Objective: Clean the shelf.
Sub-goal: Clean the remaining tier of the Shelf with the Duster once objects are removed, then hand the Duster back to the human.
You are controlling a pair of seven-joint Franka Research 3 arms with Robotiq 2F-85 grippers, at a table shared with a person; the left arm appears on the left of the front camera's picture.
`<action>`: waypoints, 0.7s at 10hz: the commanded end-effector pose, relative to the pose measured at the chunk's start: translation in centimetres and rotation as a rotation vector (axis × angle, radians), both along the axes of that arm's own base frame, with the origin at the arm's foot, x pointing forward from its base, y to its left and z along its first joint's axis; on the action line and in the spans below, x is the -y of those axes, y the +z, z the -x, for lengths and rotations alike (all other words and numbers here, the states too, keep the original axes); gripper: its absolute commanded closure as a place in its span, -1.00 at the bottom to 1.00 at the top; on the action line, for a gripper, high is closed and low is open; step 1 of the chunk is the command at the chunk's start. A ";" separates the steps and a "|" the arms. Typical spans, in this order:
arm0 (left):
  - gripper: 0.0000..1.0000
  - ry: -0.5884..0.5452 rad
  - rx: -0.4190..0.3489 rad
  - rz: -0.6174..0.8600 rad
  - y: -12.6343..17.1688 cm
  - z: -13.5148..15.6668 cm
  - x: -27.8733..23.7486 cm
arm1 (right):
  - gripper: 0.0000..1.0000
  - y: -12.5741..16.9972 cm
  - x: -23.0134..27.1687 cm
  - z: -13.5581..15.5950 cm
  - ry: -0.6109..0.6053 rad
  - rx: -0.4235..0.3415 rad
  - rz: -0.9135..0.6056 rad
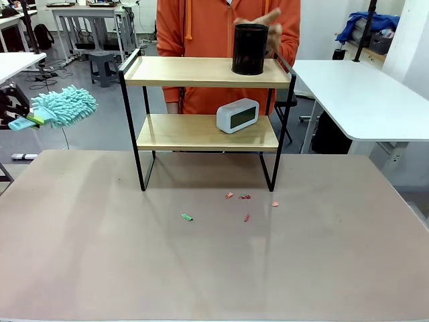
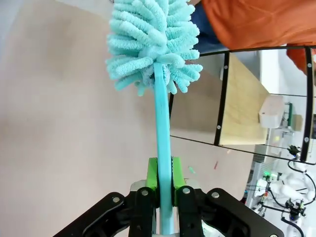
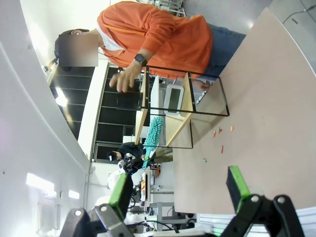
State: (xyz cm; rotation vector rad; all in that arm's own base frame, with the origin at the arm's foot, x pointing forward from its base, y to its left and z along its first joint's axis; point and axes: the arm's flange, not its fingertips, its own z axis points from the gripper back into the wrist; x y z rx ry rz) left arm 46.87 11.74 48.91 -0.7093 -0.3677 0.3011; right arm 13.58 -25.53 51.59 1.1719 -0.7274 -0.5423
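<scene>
Your left fingers are clamping tight on the flat handle of the duster, one green pad on each side. That's pointing the fluffy head straight ahead, prob. so it can sweep w/o the wrist touching wood. Your right fingers are standing wide apart and holding nothing.

The duster is hovering off the tabletop's left edge, well apart from the shelf, which is standing near the middle of the far edge. The person's hand is hovering at the rim of the black mesh cup on the top board's right end, seemingly handling it for you; can't tell if it's gripping. A white clock is resting on the lower board, right side.

Red and green scraps are lying on the matte beige tabletop, in front of the shelf's right legs. Room: white tables on both sides, desks and a stool behind, grey floor.
</scene>
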 end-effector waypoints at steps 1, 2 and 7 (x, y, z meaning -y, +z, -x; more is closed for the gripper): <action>1.00 0.008 0.007 0.035 0.6 0.1 0.3 | -1.00 0.3 0.1 0.0 -0.005 0.040 0.002; 1.00 0.008 0.007 0.035 0.6 0.1 0.3 | -1.00 0.3 0.1 0.0 -0.005 0.040 0.002; 1.00 0.008 0.007 0.035 0.6 0.1 0.3 | -1.00 0.3 0.1 0.0 -0.005 0.040 0.002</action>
